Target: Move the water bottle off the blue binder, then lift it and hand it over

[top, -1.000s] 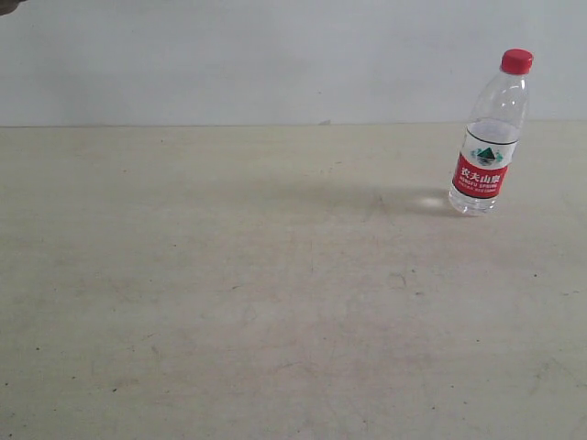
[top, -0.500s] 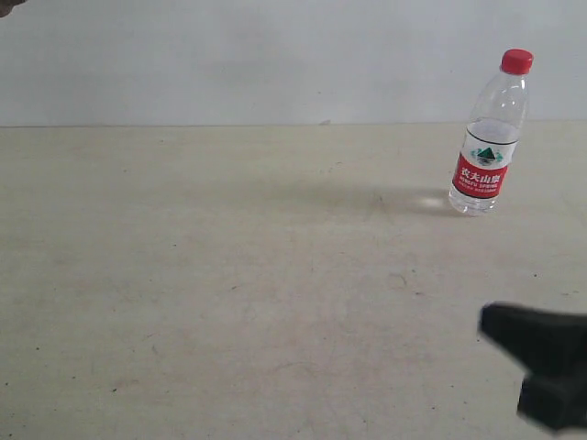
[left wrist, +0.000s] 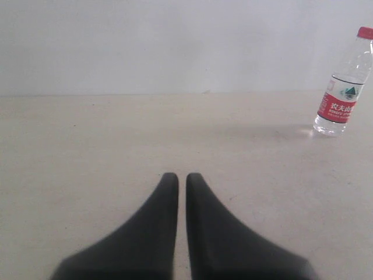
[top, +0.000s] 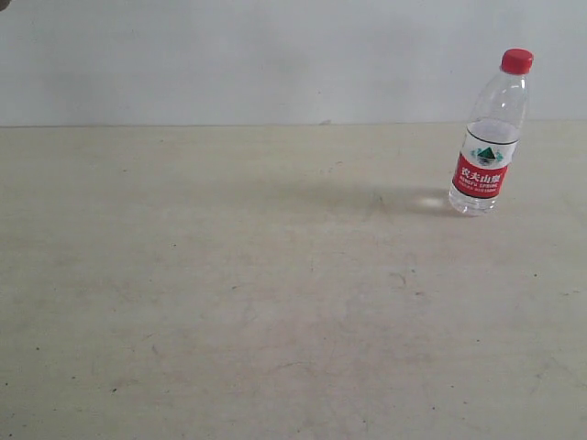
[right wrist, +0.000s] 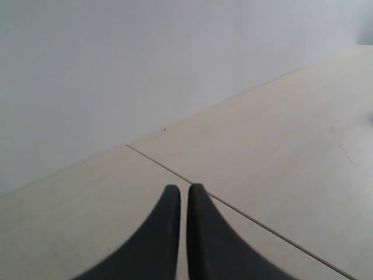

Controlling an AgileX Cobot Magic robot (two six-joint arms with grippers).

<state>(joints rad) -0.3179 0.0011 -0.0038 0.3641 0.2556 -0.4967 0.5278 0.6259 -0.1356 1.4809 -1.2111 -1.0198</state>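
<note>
Water bottle point(top: 491, 137) stands upright on the tabletop point(top: 229, 302), long axis vertical, at the far right of the exterior view near the back wall. No blue binder shows in any view, so the bottle seems to be off it. Left gripper point(left wrist: 182, 178) has its fingers drawn together on nothing, with the bottle well apart from it across the tabletop. Right gripper point(right wrist: 183, 189) is likewise closed and empty, and its camera shows no bottle. Even so, the right arm is probably the nearer one and would need to open for a side grasp.
</note>
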